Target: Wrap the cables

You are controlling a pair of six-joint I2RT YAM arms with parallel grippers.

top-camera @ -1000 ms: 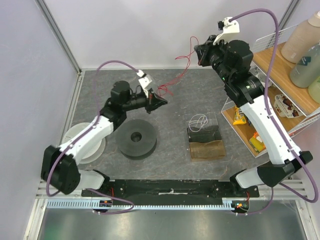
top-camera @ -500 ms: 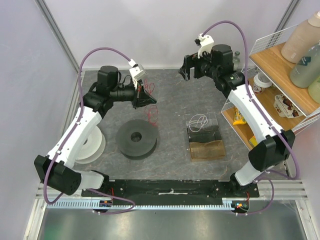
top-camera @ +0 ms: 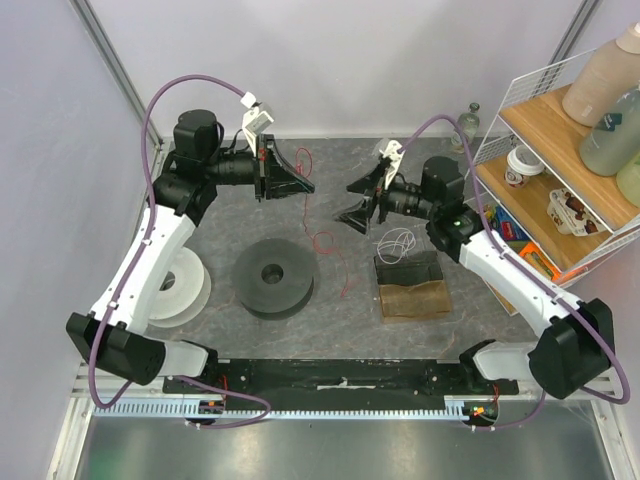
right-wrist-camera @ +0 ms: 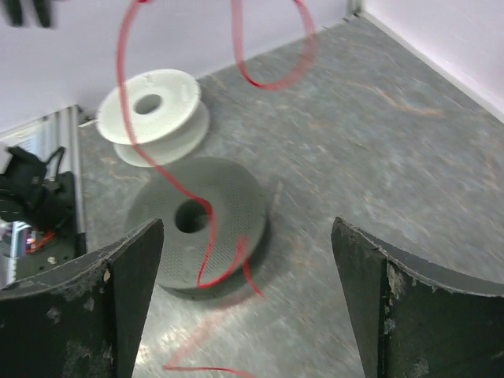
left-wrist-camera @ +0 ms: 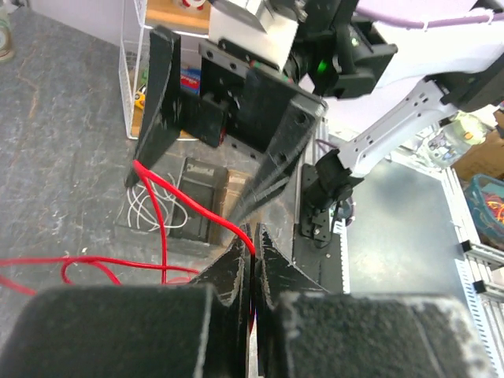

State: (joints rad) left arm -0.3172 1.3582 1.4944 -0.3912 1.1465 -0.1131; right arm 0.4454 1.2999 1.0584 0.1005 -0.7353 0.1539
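The cable is a thin red wire (top-camera: 318, 238). My left gripper (top-camera: 296, 182) is shut on it at the back left, above the table. From there the wire hangs in loose curls down to the mat. The left wrist view shows the wire (left-wrist-camera: 197, 211) pinched between my left gripper's closed tips (left-wrist-camera: 253, 246), with loops trailing off to the left. My right gripper (top-camera: 358, 203) stands open at mid-table, facing the left one. In the right wrist view the jaws (right-wrist-camera: 246, 228) are wide apart and hold nothing. The red wire (right-wrist-camera: 187, 193) dangles ahead of them.
A grey spool (top-camera: 273, 277) lies flat left of centre, and a white spool (top-camera: 178, 290) sits by the left arm. A black box with a coiled white wire (top-camera: 405, 258) sits right of centre. A wire shelf with bottles (top-camera: 560, 150) stands at the right edge.
The right gripper opened, let go of the red wire, and came down from high at the back to mid-table. The left arm swung back and left, still gripping the wire, which now hangs down.
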